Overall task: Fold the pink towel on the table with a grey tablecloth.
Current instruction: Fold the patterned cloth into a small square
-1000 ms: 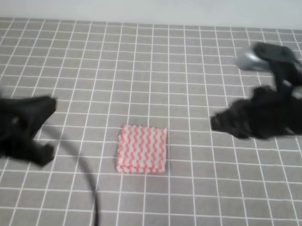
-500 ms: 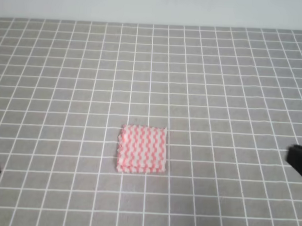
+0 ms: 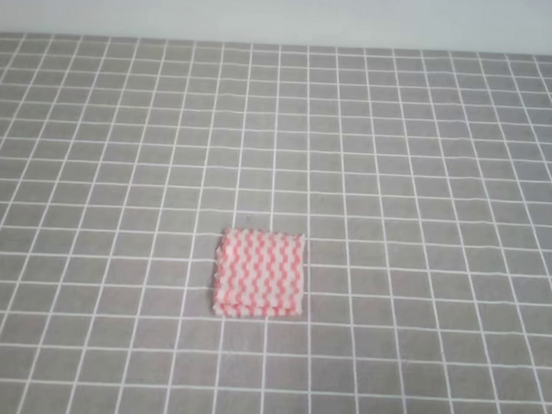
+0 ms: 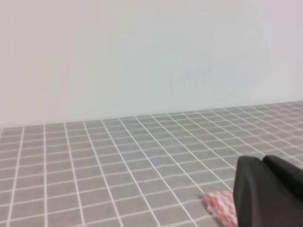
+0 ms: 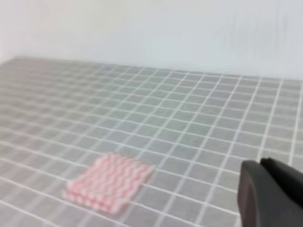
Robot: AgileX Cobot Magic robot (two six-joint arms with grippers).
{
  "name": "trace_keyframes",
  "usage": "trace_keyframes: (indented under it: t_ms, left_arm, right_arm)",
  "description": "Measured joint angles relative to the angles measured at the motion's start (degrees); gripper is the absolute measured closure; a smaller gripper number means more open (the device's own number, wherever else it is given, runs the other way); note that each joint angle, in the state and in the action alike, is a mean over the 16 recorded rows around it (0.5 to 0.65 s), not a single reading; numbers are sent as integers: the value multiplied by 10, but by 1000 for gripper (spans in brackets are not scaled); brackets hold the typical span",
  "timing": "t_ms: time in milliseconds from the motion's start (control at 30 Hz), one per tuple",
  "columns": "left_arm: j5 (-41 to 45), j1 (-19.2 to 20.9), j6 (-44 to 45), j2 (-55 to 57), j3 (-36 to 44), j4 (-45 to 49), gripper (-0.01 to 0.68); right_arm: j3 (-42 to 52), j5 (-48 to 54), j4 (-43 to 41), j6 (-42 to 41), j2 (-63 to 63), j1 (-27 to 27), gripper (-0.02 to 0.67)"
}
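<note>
While the pink towel (image 3: 259,272) is lying folded on the worktop (image 3: 397,157), well apart from both fingers, whose spread I cannot tell, folding is looking finished.

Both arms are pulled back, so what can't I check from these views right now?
- Left gripper: left wrist view shows only a dark blurred part at the frame edge; open or shut unclear.
- Right gripper: same in the right wrist view.
- Folded pink-and-white striped towel: layer count too small to tell; partly hidden in the left wrist view.
</note>
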Motion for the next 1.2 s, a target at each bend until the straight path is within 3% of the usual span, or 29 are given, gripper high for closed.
trace_keyframes:
  t_ms: [267, 633, 1200]
  left_arm:
    - [0, 0, 0, 1, 3, 0, 675]
    - [3, 0, 0, 2, 2, 0, 675]
    - [-2, 0, -1, -1, 7, 0, 675]
  right_arm:
    - [21, -1, 6, -46, -7, 0, 665]
    - [39, -26, -34, -50, -23, -13, 665]
    - [144, -51, -5, -49, -220, -191, 665]
